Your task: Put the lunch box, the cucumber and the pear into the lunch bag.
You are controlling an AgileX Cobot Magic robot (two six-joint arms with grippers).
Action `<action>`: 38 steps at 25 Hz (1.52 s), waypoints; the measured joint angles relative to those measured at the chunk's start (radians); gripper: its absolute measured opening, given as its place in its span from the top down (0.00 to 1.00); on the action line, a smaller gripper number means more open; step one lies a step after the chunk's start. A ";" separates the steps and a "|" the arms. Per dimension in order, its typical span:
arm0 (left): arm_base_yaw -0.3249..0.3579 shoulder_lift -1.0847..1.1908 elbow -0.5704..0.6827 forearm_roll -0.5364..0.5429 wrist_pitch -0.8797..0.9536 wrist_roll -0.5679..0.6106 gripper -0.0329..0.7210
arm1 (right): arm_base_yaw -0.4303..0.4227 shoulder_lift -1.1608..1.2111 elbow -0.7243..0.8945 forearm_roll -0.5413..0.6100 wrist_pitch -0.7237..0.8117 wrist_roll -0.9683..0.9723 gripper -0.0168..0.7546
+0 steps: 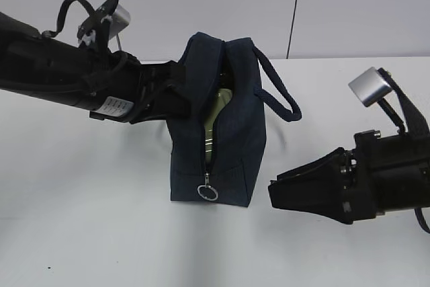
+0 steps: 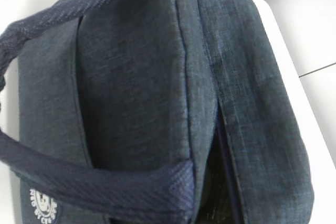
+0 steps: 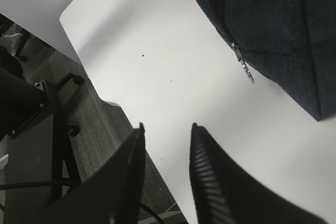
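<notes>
My left tool (image 1: 176,92) is pressed against the lunch bag (image 1: 238,132), grip unclear; my right tool (image 1: 277,194) hangs released. Lunch box (image 1: 216,115) looks packed; zipping seems next.

lunch bag (image 1: 225,132) mid-table (image 1: 101,186), lunch box (image 1: 216,115) inside, left pincer (image 1: 176,92) at its left side, right pincer (image 1: 277,193) apart at right
</notes>
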 joint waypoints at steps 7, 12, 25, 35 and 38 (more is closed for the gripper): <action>0.000 0.000 0.000 0.014 0.000 0.000 0.98 | 0.007 0.000 0.006 0.071 -0.009 -0.285 0.67; 0.000 0.000 0.000 0.014 0.000 0.000 0.98 | 0.009 0.004 0.041 0.153 -0.009 -0.497 0.67; 0.000 0.000 0.000 0.016 0.002 0.000 0.98 | 0.062 0.281 0.058 0.277 0.047 -0.897 0.67; 0.000 0.000 0.000 0.016 0.008 0.000 0.98 | 0.068 0.451 -0.048 0.291 0.051 -0.967 0.67; 0.000 0.000 0.000 0.016 0.009 0.000 0.98 | 0.068 0.475 -0.086 0.293 0.053 -0.980 0.67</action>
